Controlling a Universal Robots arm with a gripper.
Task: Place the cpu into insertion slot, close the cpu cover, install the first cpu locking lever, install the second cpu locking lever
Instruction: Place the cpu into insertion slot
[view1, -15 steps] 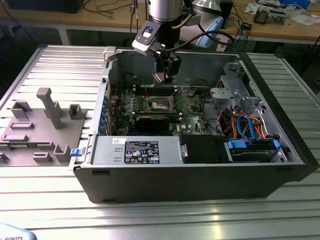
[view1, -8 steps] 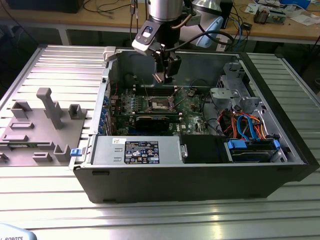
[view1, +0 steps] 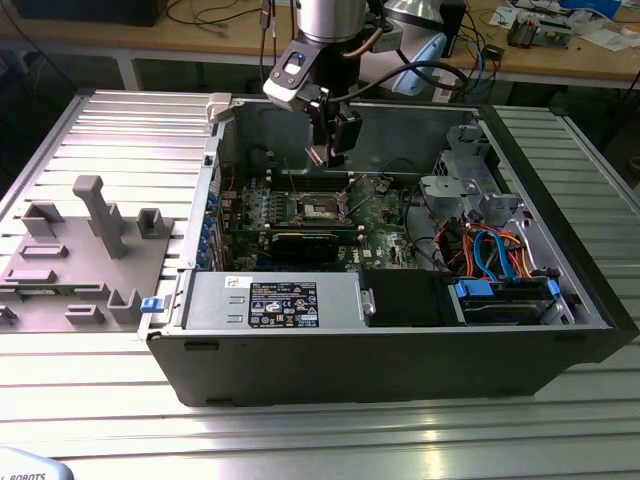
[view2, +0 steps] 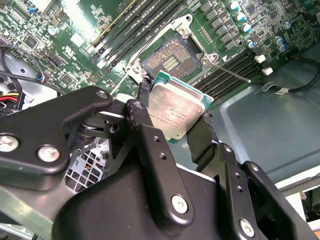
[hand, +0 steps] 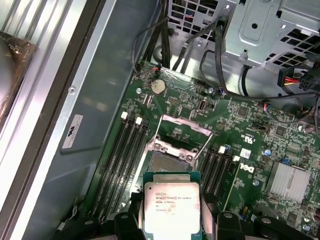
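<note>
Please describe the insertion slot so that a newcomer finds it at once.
Inside the open computer case, look at the green motherboard. The insertion slot lies between two banks of long black memory slots, close to the cpu in the gripper. Unlike them, it is square, dark-centred and silver-rimmed.

A workshop-like lab: slotted aluminium table (view1: 100, 420), opened computer case (view1: 400, 362), cable-strewn wooden bench (view1: 590, 62) behind

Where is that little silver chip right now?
The cpu is clamped in the gripper, held above the open insertion slot on the green motherboard, in both wrist views.
</note>
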